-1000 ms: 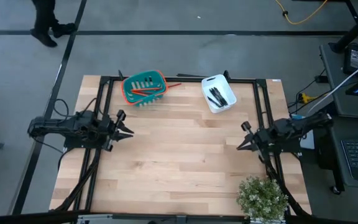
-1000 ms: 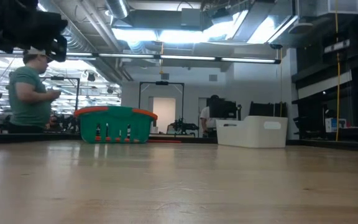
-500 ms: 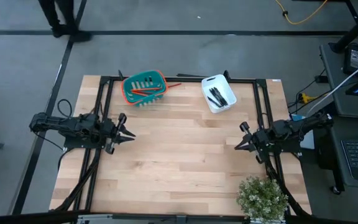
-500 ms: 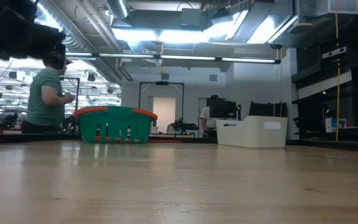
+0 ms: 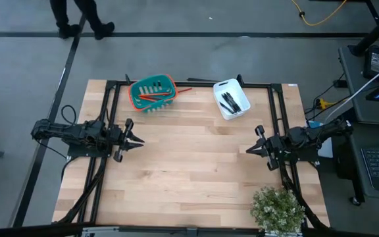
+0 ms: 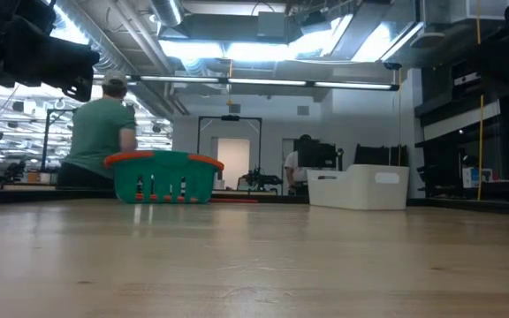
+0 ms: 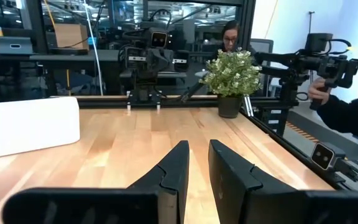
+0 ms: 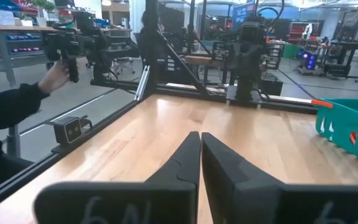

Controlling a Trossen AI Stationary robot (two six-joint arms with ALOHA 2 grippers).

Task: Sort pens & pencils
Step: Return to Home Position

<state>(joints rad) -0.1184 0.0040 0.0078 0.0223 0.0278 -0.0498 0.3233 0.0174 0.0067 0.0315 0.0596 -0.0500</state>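
The pencils (image 5: 151,96), orange and red, lie in a green basket with an orange rim (image 5: 137,99) at the table's far edge. One more red pencil (image 5: 183,90) lies on the table by the basket's right side. The black pens (image 5: 229,102) lie in a white bin (image 5: 239,87) to the right of the basket. My left gripper (image 5: 139,139) hovers level over the table's left side, narrowly open, with nothing between its fingers (image 7: 178,163). My right gripper (image 5: 247,150) hovers level over the right side, shut and empty.
A potted plant (image 5: 278,208) stands at the table's near right corner. A black frame (image 5: 196,82) runs along the far edge and both sides. A person (image 6: 98,132) walks beyond the far edge. Bare wood lies between the two grippers.
My right gripper has swung a little toward the table's far edge and stays shut. The person beyond the far edge has walked rightward toward the basket.
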